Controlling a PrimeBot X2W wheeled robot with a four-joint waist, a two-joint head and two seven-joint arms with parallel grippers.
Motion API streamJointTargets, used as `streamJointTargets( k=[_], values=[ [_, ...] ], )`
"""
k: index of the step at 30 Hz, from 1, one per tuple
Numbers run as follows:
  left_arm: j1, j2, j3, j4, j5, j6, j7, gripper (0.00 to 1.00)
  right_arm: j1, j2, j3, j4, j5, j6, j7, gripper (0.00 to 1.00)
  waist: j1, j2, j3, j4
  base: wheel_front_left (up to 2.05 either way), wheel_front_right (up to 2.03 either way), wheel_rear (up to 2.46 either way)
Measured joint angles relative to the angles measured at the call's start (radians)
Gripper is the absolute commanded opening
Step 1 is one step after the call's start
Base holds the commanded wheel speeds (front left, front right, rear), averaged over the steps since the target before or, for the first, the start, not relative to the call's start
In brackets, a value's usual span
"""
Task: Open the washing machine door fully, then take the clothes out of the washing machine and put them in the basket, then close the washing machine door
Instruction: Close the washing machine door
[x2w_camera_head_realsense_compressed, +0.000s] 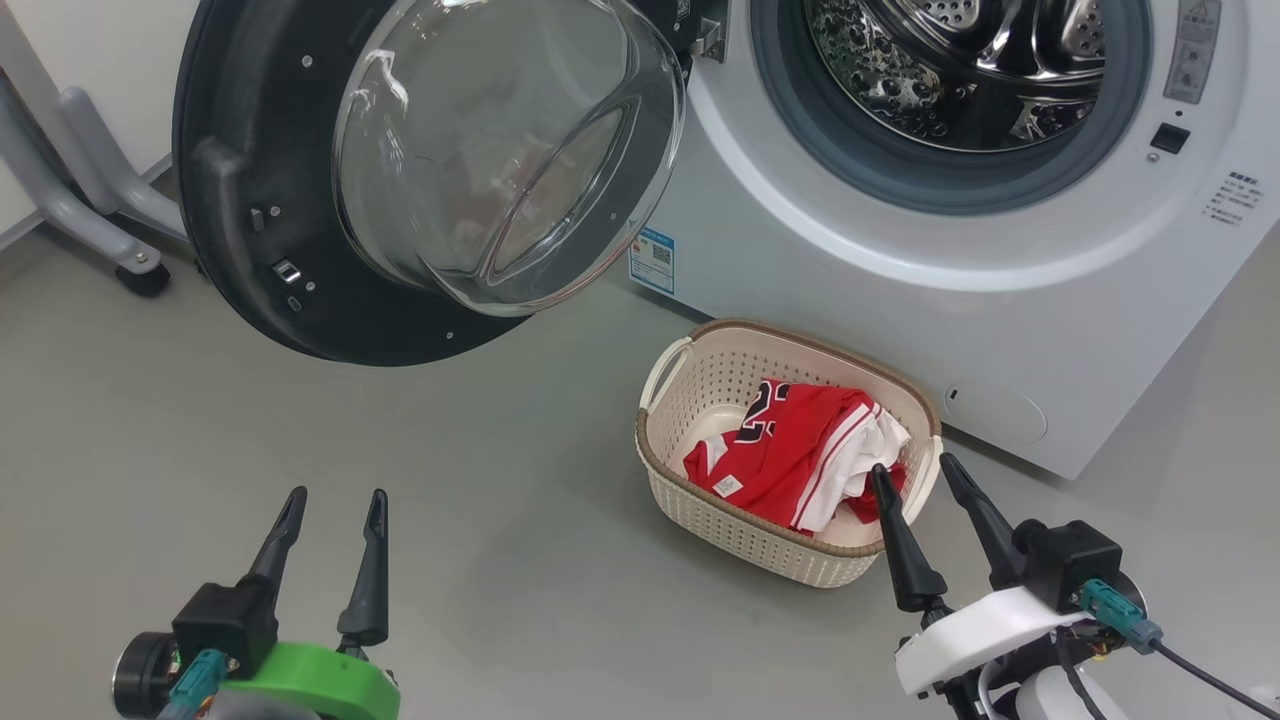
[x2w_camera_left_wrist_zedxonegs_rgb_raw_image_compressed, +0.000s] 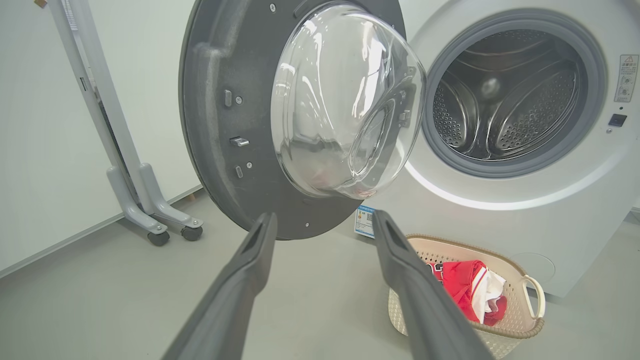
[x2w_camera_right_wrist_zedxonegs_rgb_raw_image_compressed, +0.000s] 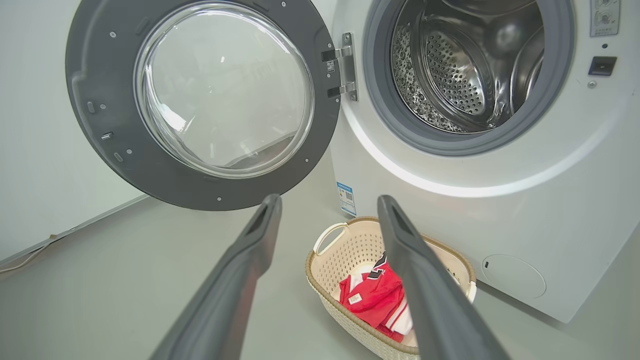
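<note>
Dark fingers of the left gripper (x2w_camera_head_realsense_compressed: 337, 495) stand parted and empty. The washing machine door (x2w_camera_head_realsense_compressed: 250, 220) hangs wide open ahead of and above their tips, well apart from them. To the right of those fingers, on the floor, the basket (x2w_camera_head_realsense_compressed: 800, 342) holds the clothes (x2w_camera_head_realsense_compressed: 790, 440), red with white trim. The right gripper (x2w_camera_head_realsense_compressed: 911, 464), also parted and holding nothing, has its tips over the basket's near right rim; contact with the cloth cannot be told. Beyond these tips the washing machine (x2w_camera_head_realsense_compressed: 900, 300) shows a steel drum (x2w_camera_head_realsense_compressed: 950, 70) with no garment visible. Judged step: closing the door. It is best done by the left fingers, reaching behind the rim's free edge, farthest from the hinge, and sweeping it round in one steady arc until the latch catches
</note>
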Motion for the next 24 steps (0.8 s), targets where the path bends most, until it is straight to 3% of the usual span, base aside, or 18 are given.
streamJointTargets(
  k=[23, 24],
  values=[
    [0.000, 0.000, 0.001, -0.003, 0.000, 0.000, 0.000, 1.00, 0.000, 0.000, 0.001, 0.000, 0.006, 0.000, 0.000, 1.00, 0.0000, 0.0000, 0.010, -0.004, 0.00, 0.00, 0.00],
    [0.000, 0.000, 0.001, -0.004, 0.000, 0.000, 0.000, 0.62, -0.001, 0.000, 0.002, -0.001, 0.006, 0.000, 0.000, 1.00, 0.0000, 0.0000, 0.013, -0.005, 0.00, 0.00, 0.00]
  ],
)
